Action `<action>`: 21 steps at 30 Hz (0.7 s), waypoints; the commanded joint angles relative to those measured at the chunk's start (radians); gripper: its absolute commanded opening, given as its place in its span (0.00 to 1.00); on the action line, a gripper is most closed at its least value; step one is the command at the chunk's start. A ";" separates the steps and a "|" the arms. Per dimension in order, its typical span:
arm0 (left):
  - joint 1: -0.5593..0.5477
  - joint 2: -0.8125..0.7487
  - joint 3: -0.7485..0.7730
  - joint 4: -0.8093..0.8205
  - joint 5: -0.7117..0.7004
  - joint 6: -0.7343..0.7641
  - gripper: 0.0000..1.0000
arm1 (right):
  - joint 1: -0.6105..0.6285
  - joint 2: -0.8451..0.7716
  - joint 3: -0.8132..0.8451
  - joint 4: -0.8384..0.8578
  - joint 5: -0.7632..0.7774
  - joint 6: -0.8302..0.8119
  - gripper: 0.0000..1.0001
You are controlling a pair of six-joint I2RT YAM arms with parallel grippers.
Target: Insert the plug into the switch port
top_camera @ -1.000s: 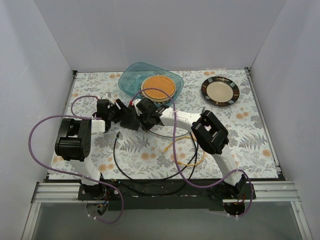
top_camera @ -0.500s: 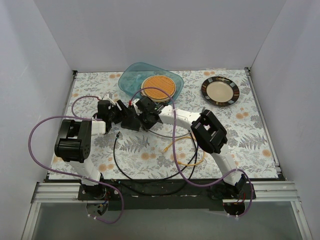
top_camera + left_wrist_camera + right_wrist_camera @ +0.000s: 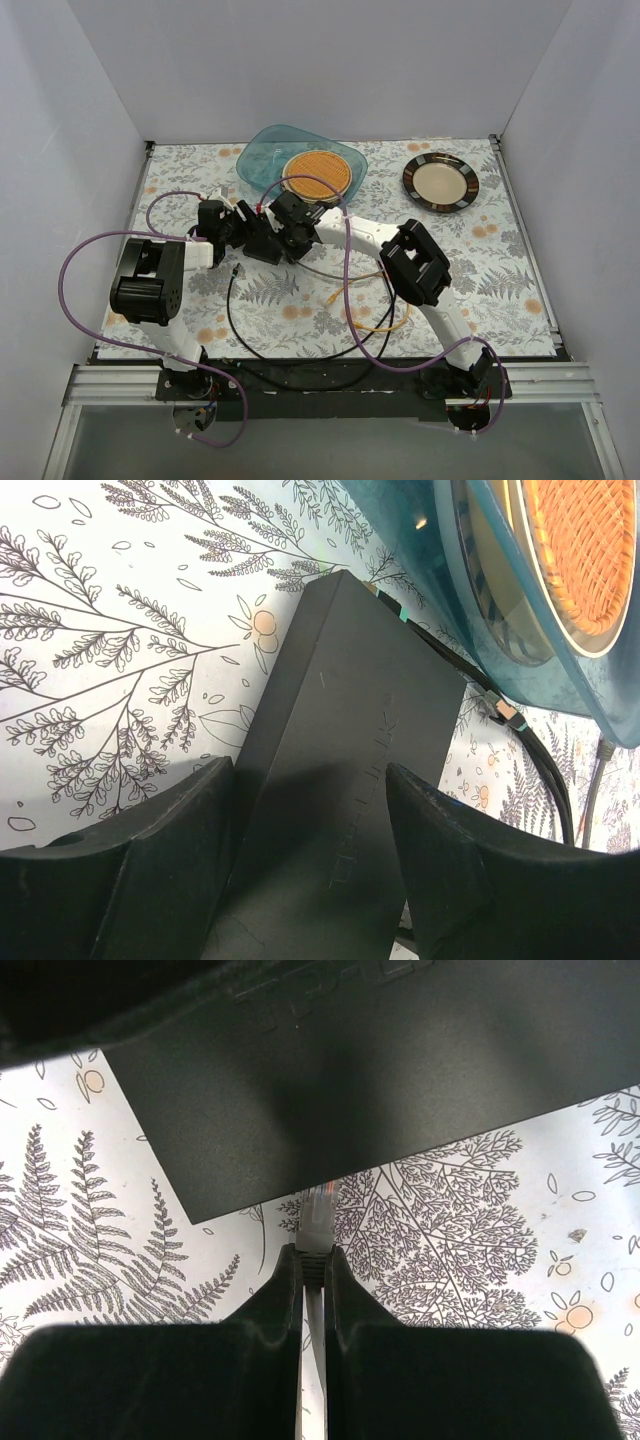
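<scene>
My right tool [image 3: 312, 1260] is pinched shut on the plug [image 3: 315, 1222], holding it by the boot, with its clear tip pointing straight ahead. That tip sits right against the near edge of the switch [image 3: 380, 1070], the flat matte-black box filling the top of the right wrist view. The sockets themselves are hidden under that edge, so I cannot tell whether the tip has entered a port or is only butted against the face.

My left tool [image 3: 310, 810] straddles the switch, one finger along its left long side and the other over its top face, and as far as I can see it is clamped on the box to brace it on the counter [image 3: 450, 1250].

In the overhead view my right tool [image 3: 283, 230] has slid left and a little away from me over the last second, closing on my left tool [image 3: 232, 224], which has barely shifted. Now the switch [image 3: 262, 245] is boxed in between them. I read that as the approach being done. What is left is the final push, and most of the plug body still shows outside the box, so it is not seated yet.

Just beyond the switch lie a black cable [image 3: 520, 740] and the teal dish [image 3: 470, 590] with its orange woven mat [image 3: 590, 550].
</scene>
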 commanded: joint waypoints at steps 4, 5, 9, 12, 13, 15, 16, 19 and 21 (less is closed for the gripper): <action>-0.070 -0.017 -0.039 -0.168 0.199 -0.048 0.61 | 0.014 0.056 0.107 0.212 -0.040 -0.008 0.01; -0.070 -0.018 -0.040 -0.168 0.197 -0.048 0.61 | 0.013 0.062 0.111 0.212 -0.040 -0.005 0.01; -0.072 -0.017 -0.042 -0.166 0.203 -0.036 0.61 | 0.012 0.074 0.121 0.220 -0.049 -0.006 0.01; -0.070 -0.020 -0.042 -0.166 0.197 -0.028 0.61 | 0.009 0.070 0.127 0.208 -0.064 -0.015 0.01; -0.070 -0.018 -0.042 -0.166 0.194 -0.027 0.62 | 0.009 0.065 0.125 0.196 -0.063 -0.023 0.01; -0.070 -0.017 -0.040 -0.166 0.185 -0.021 0.63 | 0.009 0.048 0.116 0.186 -0.069 -0.040 0.01; -0.070 -0.015 -0.039 -0.166 0.185 -0.018 0.64 | 0.009 0.041 0.096 0.186 -0.070 -0.040 0.01; -0.070 -0.008 -0.034 -0.166 0.176 -0.002 0.67 | 0.010 0.008 0.058 0.199 -0.115 -0.115 0.01; -0.070 -0.004 -0.026 -0.168 0.167 0.011 0.68 | 0.009 -0.007 0.027 0.205 -0.130 -0.155 0.01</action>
